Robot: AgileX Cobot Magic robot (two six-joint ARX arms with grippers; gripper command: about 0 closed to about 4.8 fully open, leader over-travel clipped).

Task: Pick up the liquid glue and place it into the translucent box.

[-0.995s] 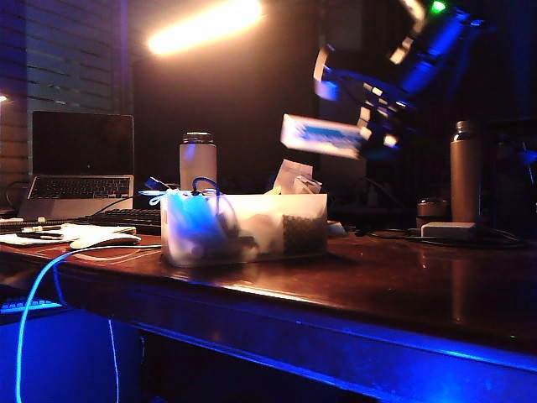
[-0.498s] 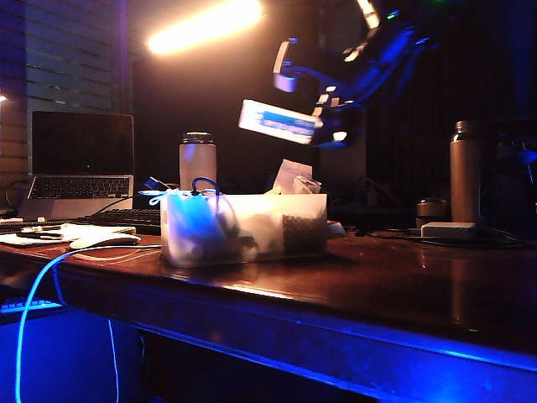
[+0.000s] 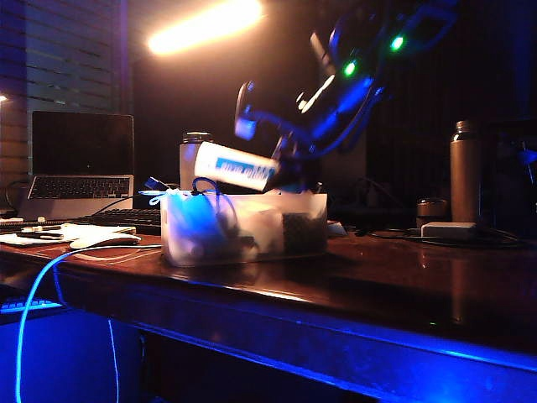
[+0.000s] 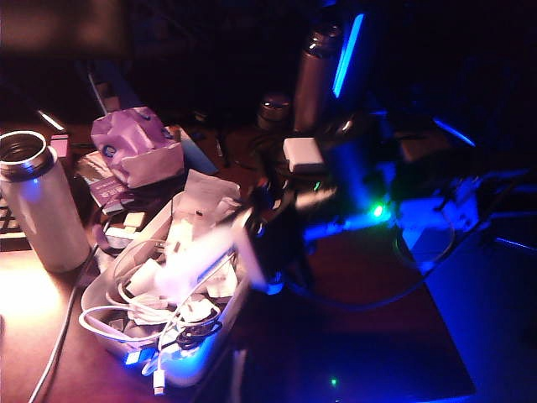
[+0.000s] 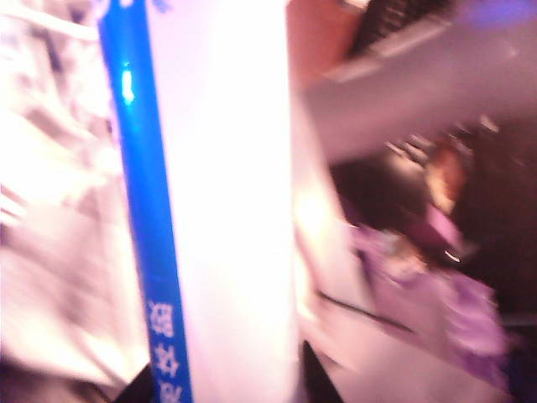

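laptop [image 3: 81, 164] and keyboard sit far left on the table [image 3: 403, 281], untouched. next along, the pale metal flask [image 3: 197, 159] stands just behind the translucent box [image 3: 243, 227], which is crowded with cables and small packets. my left gripper is in no view, so i cannot tell its state. liquid glue [image 3: 235, 167] — pick is done: it is off the table, lying nearly level in my right gripper [image 3: 273, 164], fingers clamped on it, hovering just above the box's rim over the cluttered half. in the right wrist view the glue [image 5: 222, 201] fills the frame, blurred, blue band visible. to the right, the dark flask [image 3: 465, 172] stands well apart. left to do, as i judge it: lower into the box, open the fingers, withdraw — bottle not yet inside.
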